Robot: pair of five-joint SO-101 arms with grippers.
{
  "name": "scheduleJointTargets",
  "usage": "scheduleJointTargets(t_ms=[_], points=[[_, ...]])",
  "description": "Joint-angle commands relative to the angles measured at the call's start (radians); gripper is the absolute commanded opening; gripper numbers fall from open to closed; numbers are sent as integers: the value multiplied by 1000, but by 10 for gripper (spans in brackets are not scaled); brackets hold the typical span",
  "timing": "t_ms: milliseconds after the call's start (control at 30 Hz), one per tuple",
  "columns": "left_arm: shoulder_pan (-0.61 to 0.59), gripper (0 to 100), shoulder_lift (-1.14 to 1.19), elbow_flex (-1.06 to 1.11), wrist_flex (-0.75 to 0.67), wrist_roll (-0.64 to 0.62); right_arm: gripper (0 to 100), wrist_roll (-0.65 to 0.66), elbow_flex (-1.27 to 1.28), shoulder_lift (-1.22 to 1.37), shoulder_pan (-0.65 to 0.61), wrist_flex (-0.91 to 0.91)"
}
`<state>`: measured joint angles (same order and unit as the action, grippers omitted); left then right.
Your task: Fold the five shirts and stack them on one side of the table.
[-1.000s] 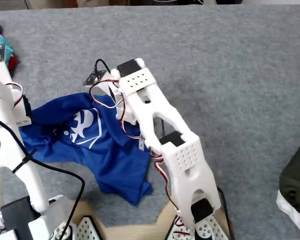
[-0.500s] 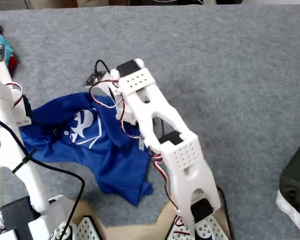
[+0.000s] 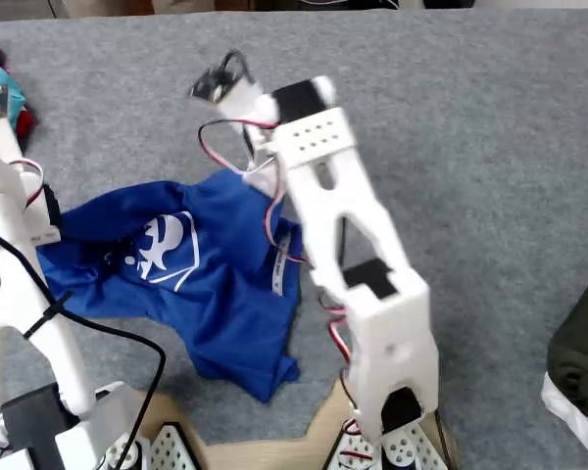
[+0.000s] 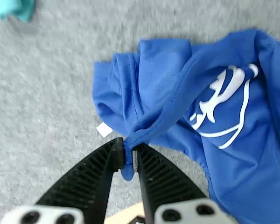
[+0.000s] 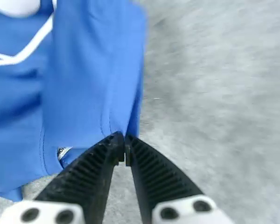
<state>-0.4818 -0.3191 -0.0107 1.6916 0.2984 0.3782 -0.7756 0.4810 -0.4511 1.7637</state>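
Note:
A blue shirt (image 3: 191,279) with a white emblem lies crumpled on the grey table cover, near the front left. My left gripper (image 4: 127,156) is shut on a bunched fold at the shirt's left edge; in the high view it sits at the left gripper (image 3: 47,233). My right gripper (image 5: 125,144) is shut on the shirt's far right edge, and the blue shirt (image 5: 84,84) hangs stretched from it. From above, the right gripper (image 3: 259,184) stands over the shirt's far corner, partly hidden by its own arm.
A teal and red cloth (image 3: 2,93) lies at the far left edge, and the teal cloth (image 4: 14,8) also shows from the left wrist. A dark green garment (image 3: 580,354) on something white sits at the right edge. Grey cover stretches across the far and right side.
The right arm has swung up and toward the far side, drawing the shirt's right edge with it and spreading the cloth. The left arm has kept still.

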Motion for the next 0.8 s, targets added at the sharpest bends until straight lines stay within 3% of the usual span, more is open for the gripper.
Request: scheduleJointTargets(t_ms=[0, 267, 567, 700, 767], points=[[-3, 19, -15, -127, -15, -5, 5, -8, -2, -278, 48, 23], [0, 19, -16, -390, -14, -5, 5, -9, -7, -667, 105, 18], [0, 19, -16, -735, -5, -5, 6, 0, -120, -908, 143, 18], [0, 19, -16, -784, 12, -5, 6, 0, 27, -880, 134, 18], [0, 19, -16, -776, 31, -5, 6, -3, 163, -854, 68, 20]])
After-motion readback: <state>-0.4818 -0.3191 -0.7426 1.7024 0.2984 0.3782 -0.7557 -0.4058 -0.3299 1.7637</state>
